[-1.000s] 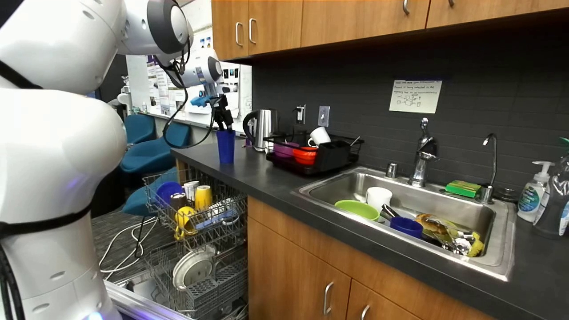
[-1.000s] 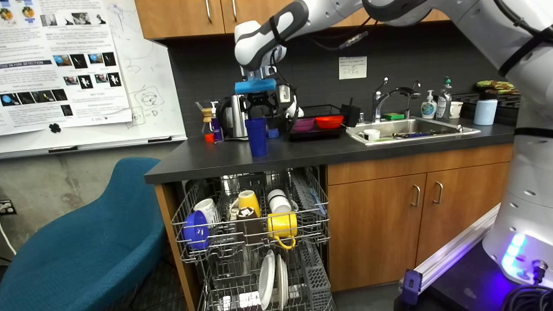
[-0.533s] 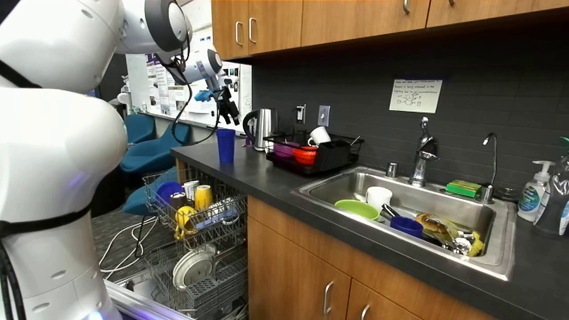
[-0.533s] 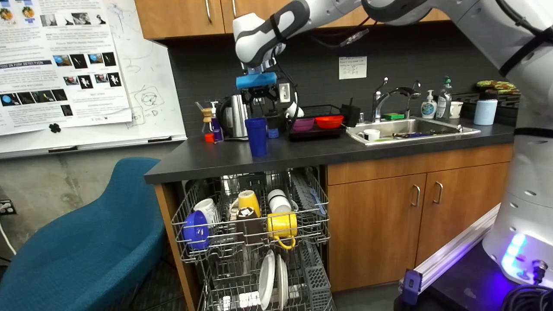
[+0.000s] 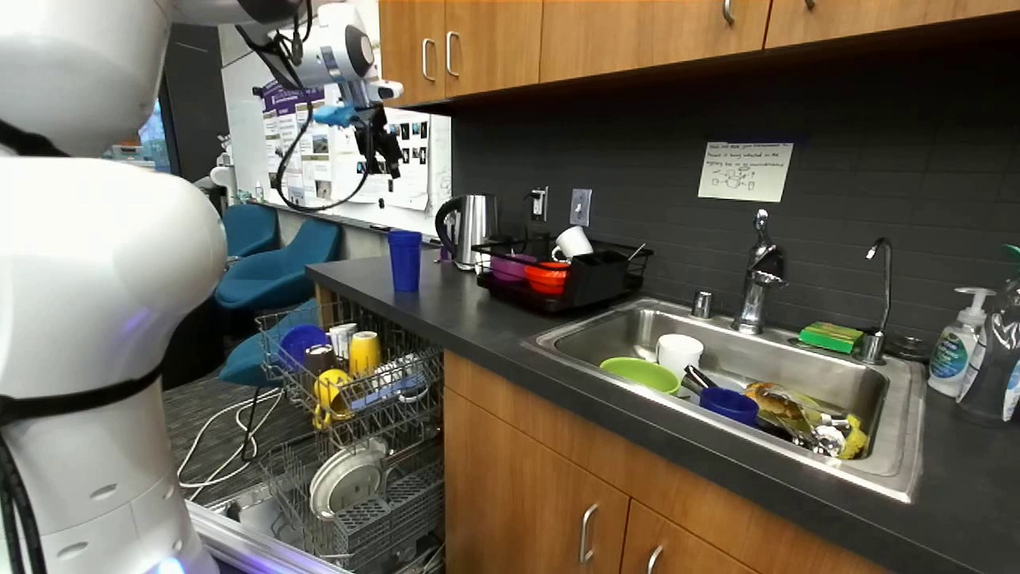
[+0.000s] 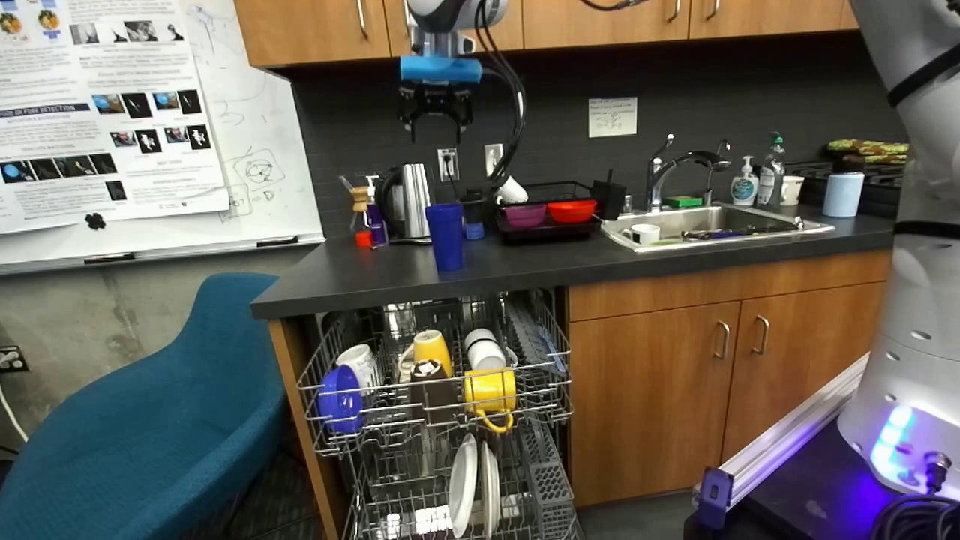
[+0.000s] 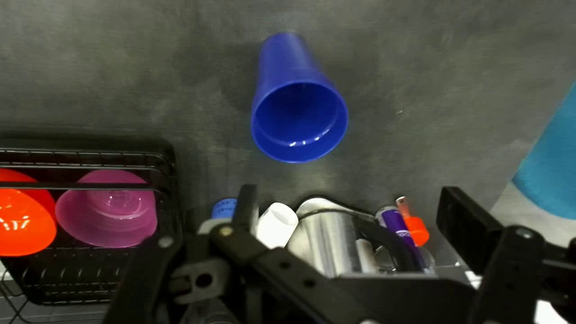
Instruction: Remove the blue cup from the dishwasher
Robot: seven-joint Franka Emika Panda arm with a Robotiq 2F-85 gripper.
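The blue cup (image 5: 405, 261) stands upright on the dark countertop, above the dishwasher. It also shows in an exterior view (image 6: 446, 238) and, seen from above with its mouth toward me, in the wrist view (image 7: 288, 60). My gripper (image 6: 436, 135) is open and empty, well above the cup and apart from it. In the wrist view my gripper (image 7: 351, 200) has wide-spread fingers with nothing between them. The dishwasher (image 6: 551, 487) is open, its racks pulled out below the counter edge, holding mugs, a blue bowl and plates.
On the countertop (image 6: 352, 281), a steel kettle (image 5: 478, 231) and bottles stand behind the cup. A black dish rack (image 5: 598, 279) with purple and red bowls is beside it. The sink (image 5: 868, 399) lies further along. Wooden cabinets (image 6: 465, 34) hang overhead.
The gripper was at the cup's rim a second ago. It has let go and risen well above it. The cup stays in place on the counter.
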